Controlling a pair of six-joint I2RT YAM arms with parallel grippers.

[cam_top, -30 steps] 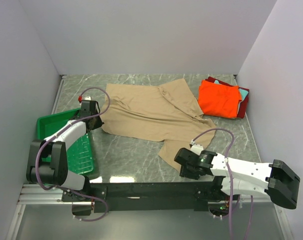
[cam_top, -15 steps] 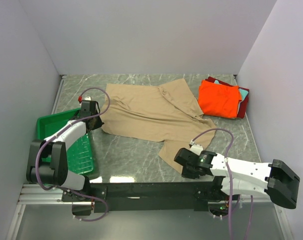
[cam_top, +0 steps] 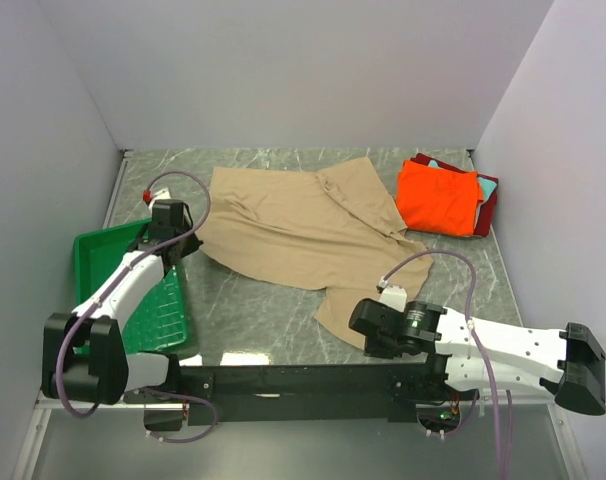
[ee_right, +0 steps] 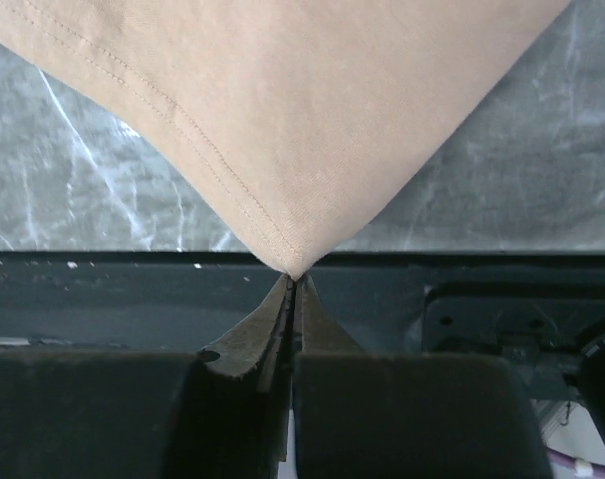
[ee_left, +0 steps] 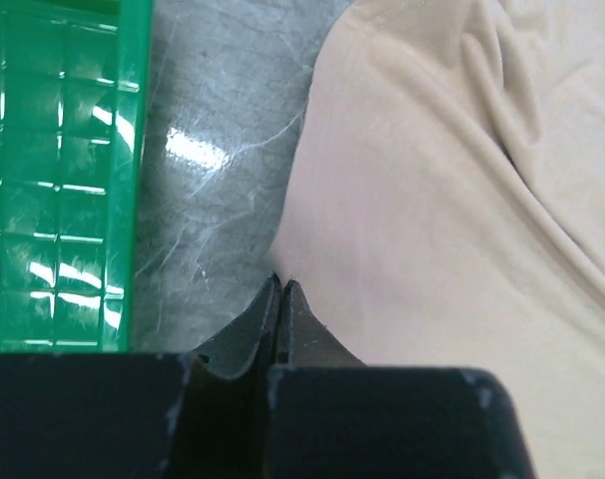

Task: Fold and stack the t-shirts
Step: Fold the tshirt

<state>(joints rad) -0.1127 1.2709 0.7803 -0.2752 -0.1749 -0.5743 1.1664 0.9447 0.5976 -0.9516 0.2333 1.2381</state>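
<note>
Tabletop [cam_top: 253, 310]: tan t-shirt [cam_top: 303, 225] edges pinched by left gripper [ee_left: 281, 285], right gripper [ee_right: 293, 281].

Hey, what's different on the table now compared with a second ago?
The right jaws closed on the near corner of the tan t-shirt. The left jaws, already pinching the shirt's left edge, rose slightly and drew that edge with them. The folded orange t-shirt on its stack and the green tray stayed where they were.
</note>
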